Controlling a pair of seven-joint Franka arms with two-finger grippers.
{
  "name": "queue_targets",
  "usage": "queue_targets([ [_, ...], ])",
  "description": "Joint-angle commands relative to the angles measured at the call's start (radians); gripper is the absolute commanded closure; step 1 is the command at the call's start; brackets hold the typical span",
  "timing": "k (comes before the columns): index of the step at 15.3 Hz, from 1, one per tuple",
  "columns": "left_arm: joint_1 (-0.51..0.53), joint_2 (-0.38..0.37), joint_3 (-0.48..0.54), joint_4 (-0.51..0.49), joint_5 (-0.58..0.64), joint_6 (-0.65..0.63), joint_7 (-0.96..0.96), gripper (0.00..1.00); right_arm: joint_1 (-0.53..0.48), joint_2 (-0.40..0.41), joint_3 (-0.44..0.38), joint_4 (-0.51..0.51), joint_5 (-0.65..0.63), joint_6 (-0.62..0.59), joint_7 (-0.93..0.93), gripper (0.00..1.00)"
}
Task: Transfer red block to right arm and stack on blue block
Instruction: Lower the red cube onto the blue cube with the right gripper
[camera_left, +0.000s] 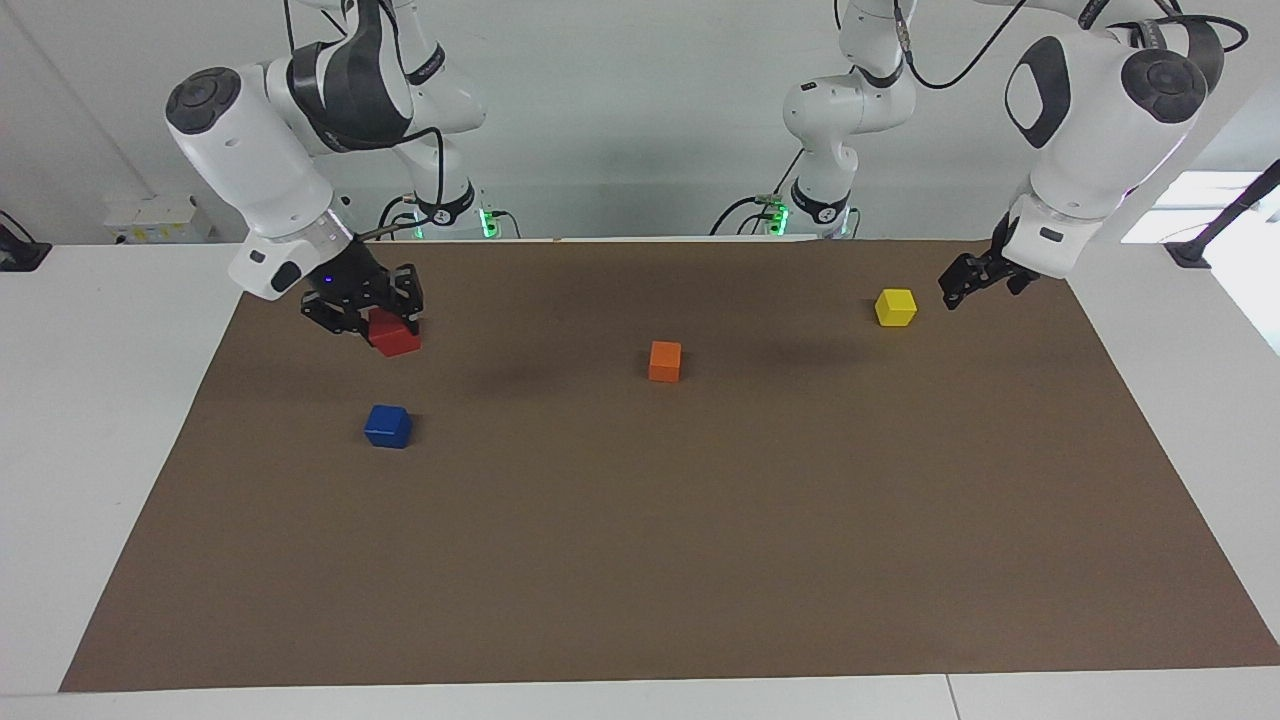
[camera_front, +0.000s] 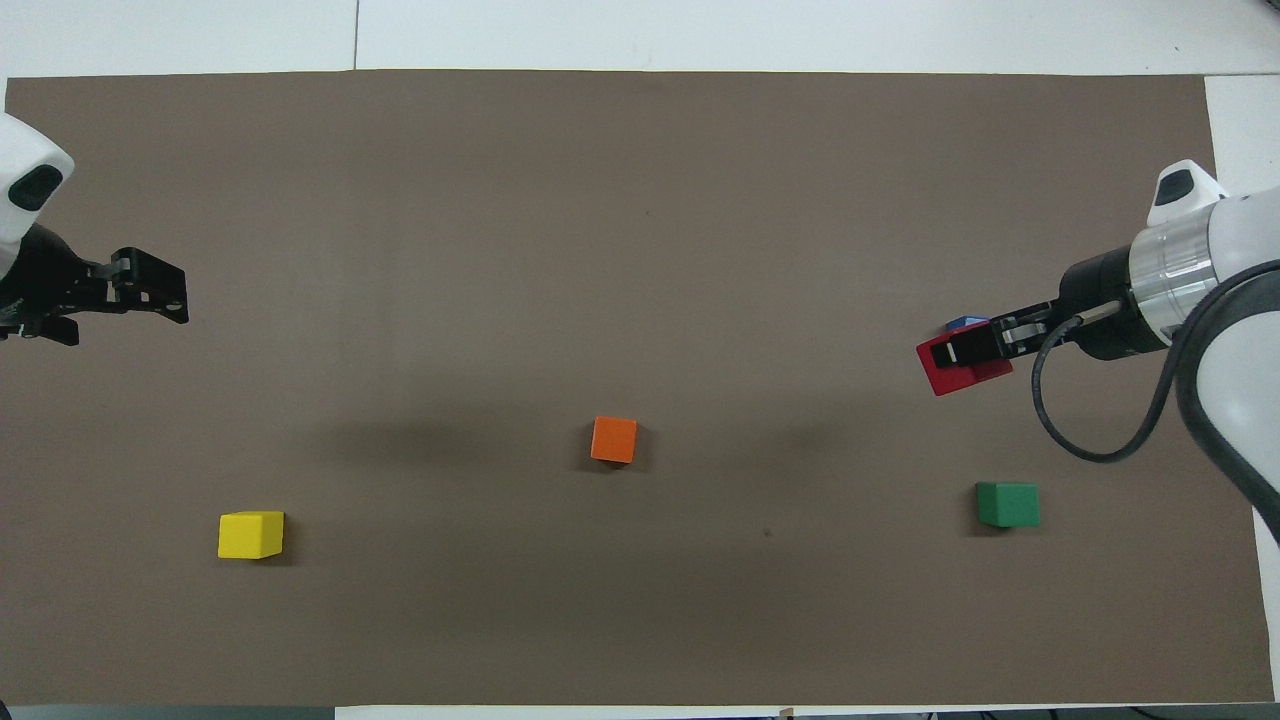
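My right gripper (camera_left: 383, 322) is shut on the red block (camera_left: 395, 337) and holds it in the air, clear of the mat. In the facing view the blue block (camera_left: 388, 426) sits alone on the mat, apart from the red block. In the overhead view the right gripper (camera_front: 962, 350) and the red block (camera_front: 938, 372) cover most of the blue block (camera_front: 964, 322), so only a sliver shows. My left gripper (camera_left: 962, 281) hangs empty above the mat's edge beside the yellow block (camera_left: 895, 307). It also shows in the overhead view (camera_front: 150, 292).
An orange block (camera_left: 665, 361) sits mid-mat. A green block (camera_front: 1007, 504) sits nearer to the robots than the blue block and is hidden by the held red block in the facing view. The yellow block (camera_front: 250, 534) sits toward the left arm's end. All lie on a brown mat (camera_left: 640, 560).
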Motion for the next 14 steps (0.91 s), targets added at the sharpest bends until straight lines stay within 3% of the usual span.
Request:
queue_targets([
  [1, -0.039, -0.026, 0.021, -0.018, 0.014, 0.056, 0.021, 0.0, -0.014, 0.014, 0.01, -0.074, -0.088, 0.094, 0.075, 1.0],
  [9, -0.04, -0.023, 0.024, -0.008, 0.011, 0.108, 0.023, 0.0, -0.044, 0.097, 0.007, -0.234, -0.144, 0.388, 0.08, 1.0],
  [14, -0.068, -0.006, 0.057, 0.021, -0.02, 0.102, 0.086, 0.0, -0.064, 0.135, 0.009, -0.236, -0.144, 0.416, 0.127, 1.0],
])
